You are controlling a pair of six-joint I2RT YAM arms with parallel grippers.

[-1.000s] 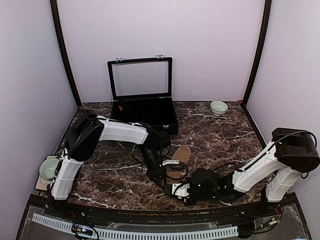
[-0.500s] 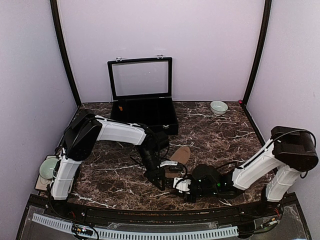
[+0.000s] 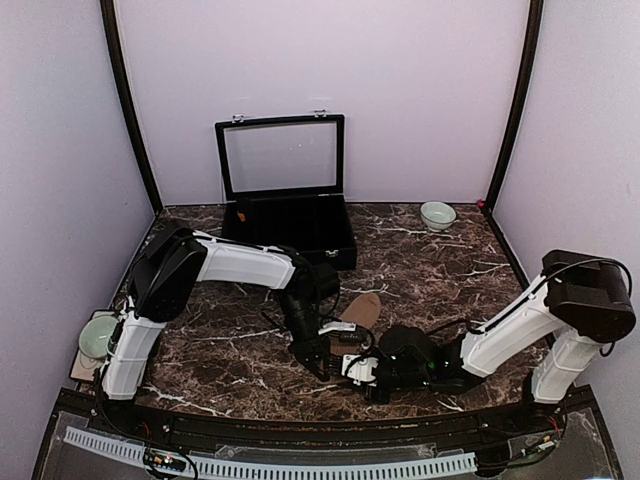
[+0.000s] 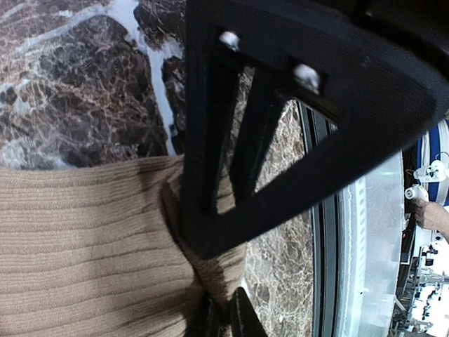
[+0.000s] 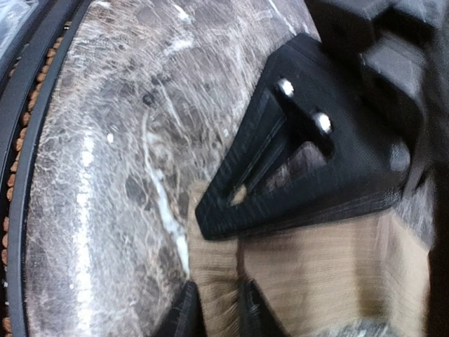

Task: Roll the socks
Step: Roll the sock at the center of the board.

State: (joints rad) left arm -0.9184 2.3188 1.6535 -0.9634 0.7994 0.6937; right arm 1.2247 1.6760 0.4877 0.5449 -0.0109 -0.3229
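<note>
Two pinches logged on the tan sock (image 3: 364,306), which lies in front of the open display case (image 3: 290,225), toward the near edge of the bench (image 3: 220,350). Found left gripper (image 4: 223,319) pressed almost together on a bunched fold of ribbed fabric. Found right gripper (image 5: 219,309) likewise nipping a fold at the sock's end. Judged a paired hold on one edge, to keep it even while turning it over into a roll; rolling apparently barely begun. Could not pick out argyle sock in any view. Dark veined marble top, glossy, probably slick under fabric. Lilac walls on three sides. Pale bowl (image 3: 437,214) right of case.
</note>
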